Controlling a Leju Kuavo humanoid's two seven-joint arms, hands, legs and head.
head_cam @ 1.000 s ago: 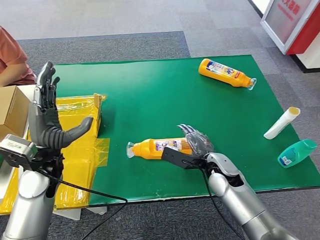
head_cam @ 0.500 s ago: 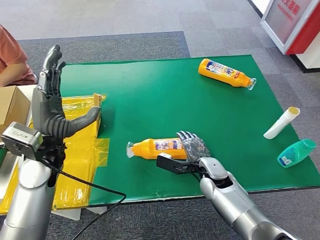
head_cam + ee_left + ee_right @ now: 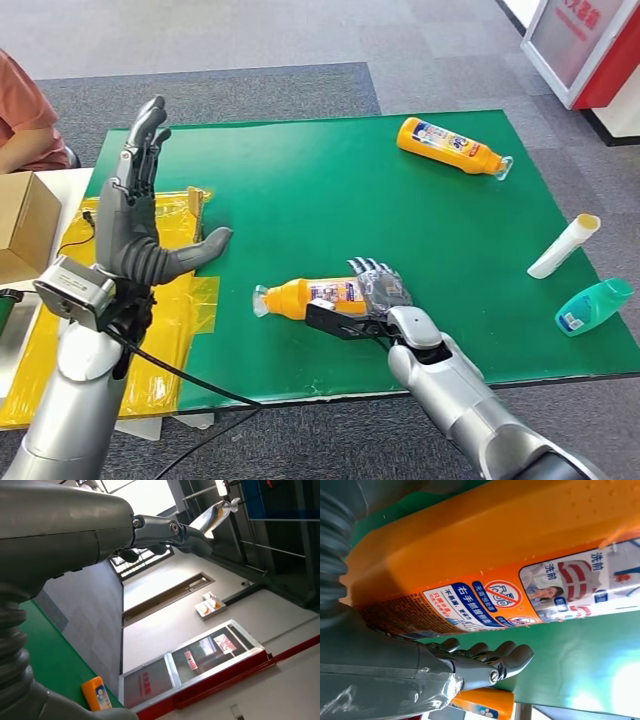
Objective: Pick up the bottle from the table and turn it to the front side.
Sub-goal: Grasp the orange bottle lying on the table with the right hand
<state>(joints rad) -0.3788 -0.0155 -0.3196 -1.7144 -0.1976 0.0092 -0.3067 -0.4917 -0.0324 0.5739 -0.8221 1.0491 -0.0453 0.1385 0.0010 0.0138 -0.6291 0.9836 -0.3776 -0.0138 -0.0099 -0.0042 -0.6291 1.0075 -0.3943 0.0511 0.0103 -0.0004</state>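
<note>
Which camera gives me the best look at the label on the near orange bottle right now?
The right wrist view: the near orange bottle runs across the picture with its label print sharp, the right hand beside it. In the head view the near orange bottle is small and partly behind the right hand.

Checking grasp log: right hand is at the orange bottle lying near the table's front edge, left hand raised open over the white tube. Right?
One error: the left hand is raised open over the yellow plastic sheet, not the white tube, which lies far on the other side. The head view shows it. The right hand is at the orange bottle.
</note>
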